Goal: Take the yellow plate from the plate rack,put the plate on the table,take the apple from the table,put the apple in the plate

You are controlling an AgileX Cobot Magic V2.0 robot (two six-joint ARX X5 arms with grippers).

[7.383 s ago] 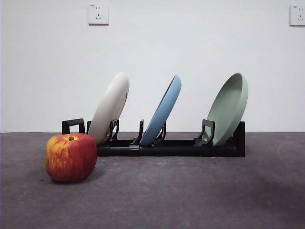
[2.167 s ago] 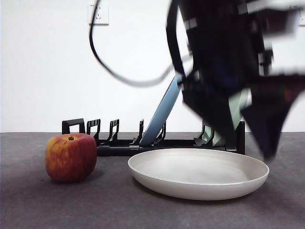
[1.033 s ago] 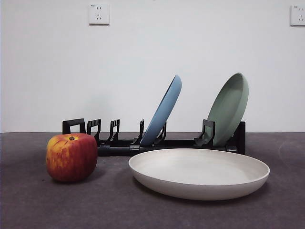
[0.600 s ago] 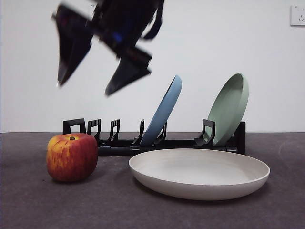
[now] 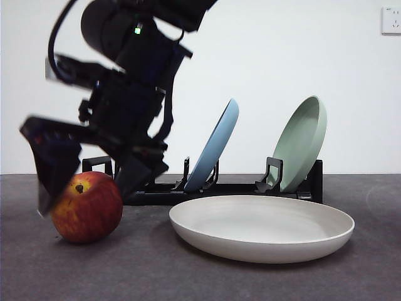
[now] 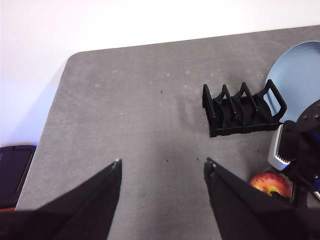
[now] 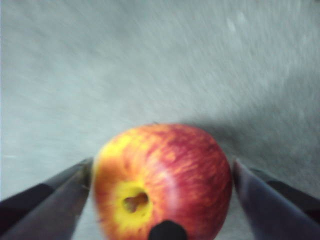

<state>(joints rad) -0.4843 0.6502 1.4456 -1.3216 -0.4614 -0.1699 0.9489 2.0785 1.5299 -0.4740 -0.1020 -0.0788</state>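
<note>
Blocky streaked apple [image 7: 162, 180] tilted on matte grey bench [image 5: 200, 276], flanked by right end effector [image 5: 88, 182] spread wide, shallow cream yellow plate [image 5: 262, 227] lying beside, left end effector [image 6: 162, 167] held half open

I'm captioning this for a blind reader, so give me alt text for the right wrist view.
A blocky red apple with yellow streaks sits between the right hand's two dark open jaws, on the blurred, dark grey matte table.

A light blue plate [image 5: 215, 145] and a sage green plate [image 5: 302, 142] are seen leaning upright — a wall socket [image 5: 391, 20] behind.
</note>
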